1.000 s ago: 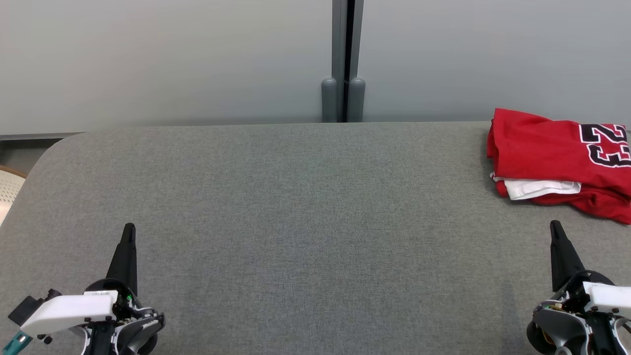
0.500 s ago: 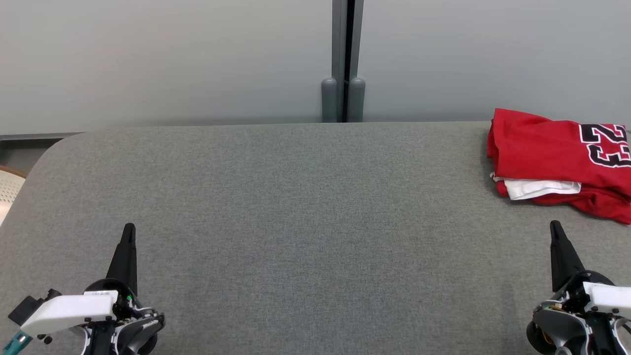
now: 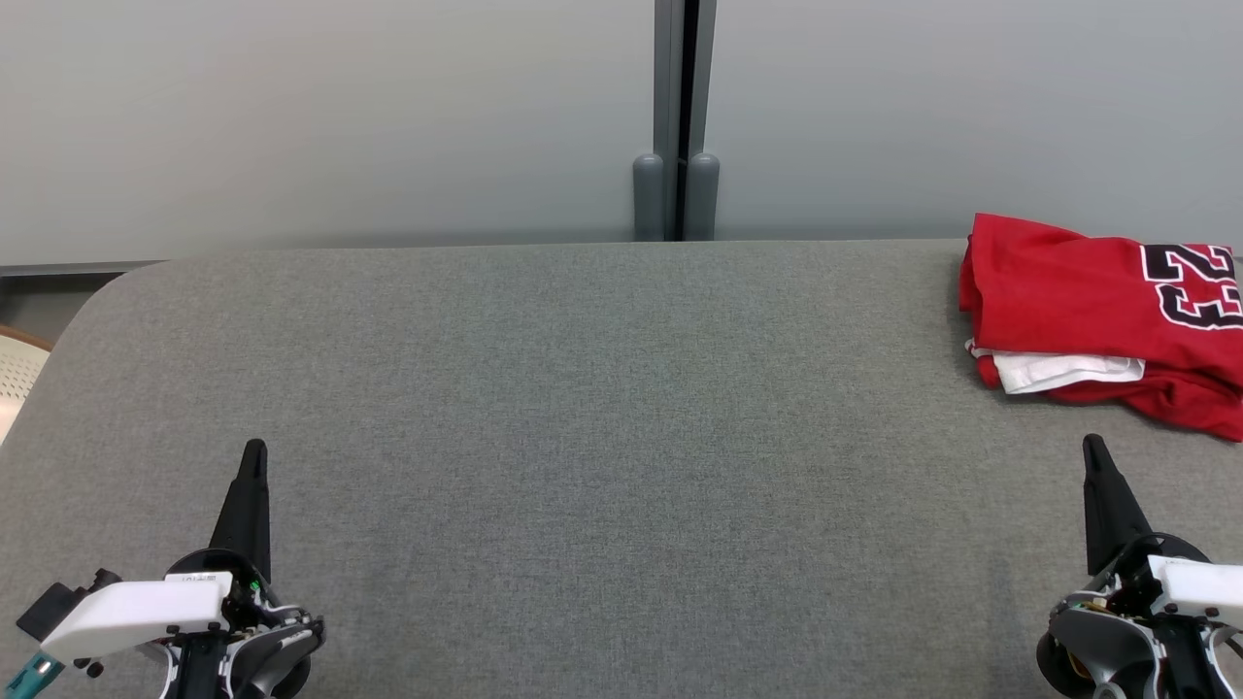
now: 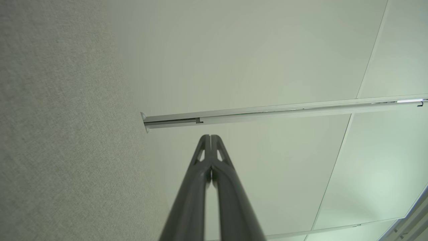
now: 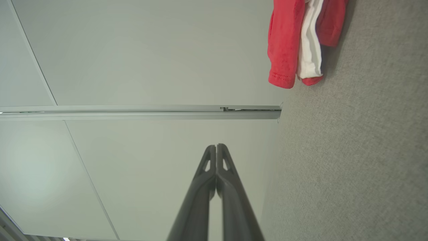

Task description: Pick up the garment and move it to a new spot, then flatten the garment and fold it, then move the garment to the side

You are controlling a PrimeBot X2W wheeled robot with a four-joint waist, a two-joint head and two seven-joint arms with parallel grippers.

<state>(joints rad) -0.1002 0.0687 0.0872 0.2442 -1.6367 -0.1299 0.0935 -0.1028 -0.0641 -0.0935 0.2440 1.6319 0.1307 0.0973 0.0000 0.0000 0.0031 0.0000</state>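
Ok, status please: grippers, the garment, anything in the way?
Left gripper shut, empty. Right gripper shut, empty. Red garment folded far right on the table, beyond the right gripper, untouched. Nothing in the way.

The head camera looked forward and down from the near edge across the grey table (image 3: 602, 408) to the far partition wall (image 3: 340, 116). Each wrist camera sat low over the table, rolled sideways, facing that wall along the left gripper (image 4: 210, 138) and right gripper (image 5: 216, 146). All three views shared the wall's joint (image 3: 677, 97); the head and right wrist views also shared the far-right garment (image 3: 1068, 291).
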